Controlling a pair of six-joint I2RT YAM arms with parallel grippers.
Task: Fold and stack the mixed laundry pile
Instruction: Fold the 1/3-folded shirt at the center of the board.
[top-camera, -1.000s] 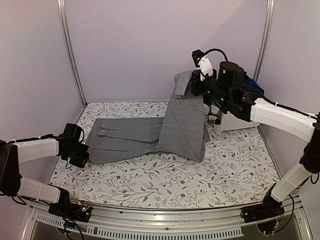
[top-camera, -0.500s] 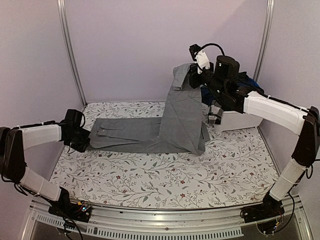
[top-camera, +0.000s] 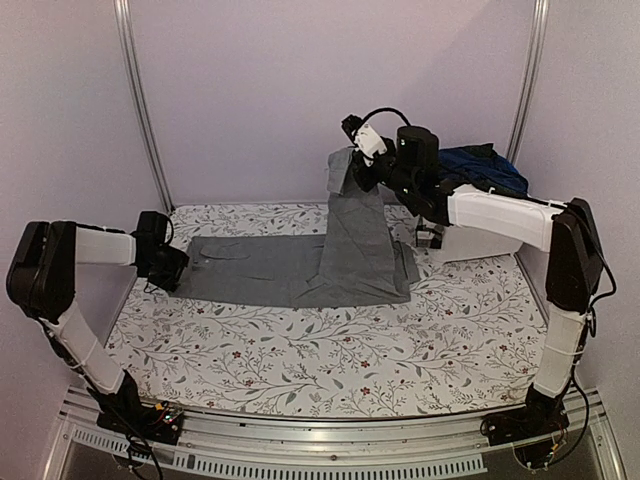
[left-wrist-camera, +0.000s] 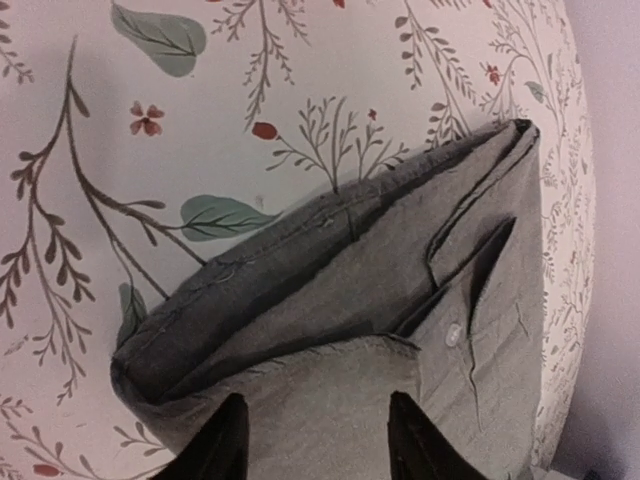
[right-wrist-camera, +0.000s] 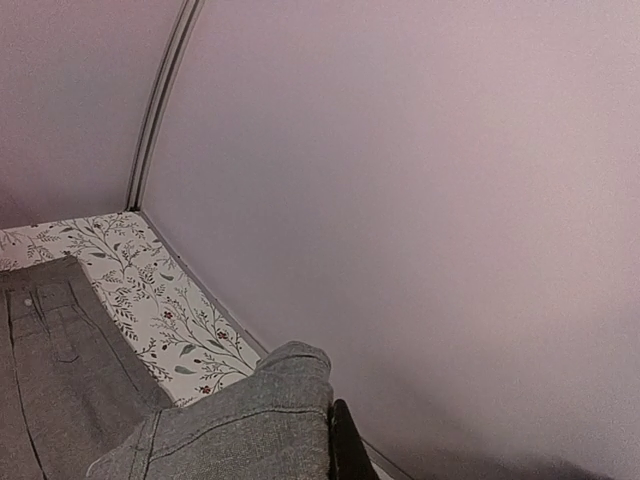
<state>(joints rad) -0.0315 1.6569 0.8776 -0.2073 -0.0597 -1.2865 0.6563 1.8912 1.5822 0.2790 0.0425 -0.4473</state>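
A grey garment (top-camera: 255, 270) lies stretched across the floral table cloth (top-camera: 330, 350). Its right end (top-camera: 358, 235) is lifted off the table. My right gripper (top-camera: 352, 170) is shut on that raised end, high near the back wall. In the right wrist view the grey cloth (right-wrist-camera: 235, 430) is bunched against one black finger (right-wrist-camera: 346, 445). My left gripper (top-camera: 177, 268) is at the garment's left end. There its fingers (left-wrist-camera: 225, 440) stand apart over the grey cloth (left-wrist-camera: 350, 270), open. A navy garment (top-camera: 482, 165) lies on top of the white bin (top-camera: 480, 242).
The white bin stands at the back right, just to the right of the lifted cloth. Metal frame posts (top-camera: 140, 110) and purple walls close in the back and sides. The right arm (top-camera: 500, 215) reaches across above the bin.
My right gripper has carried the lifted grey end to the left and towards the back wall. My left gripper has moved up to the garment's left end and has opened.
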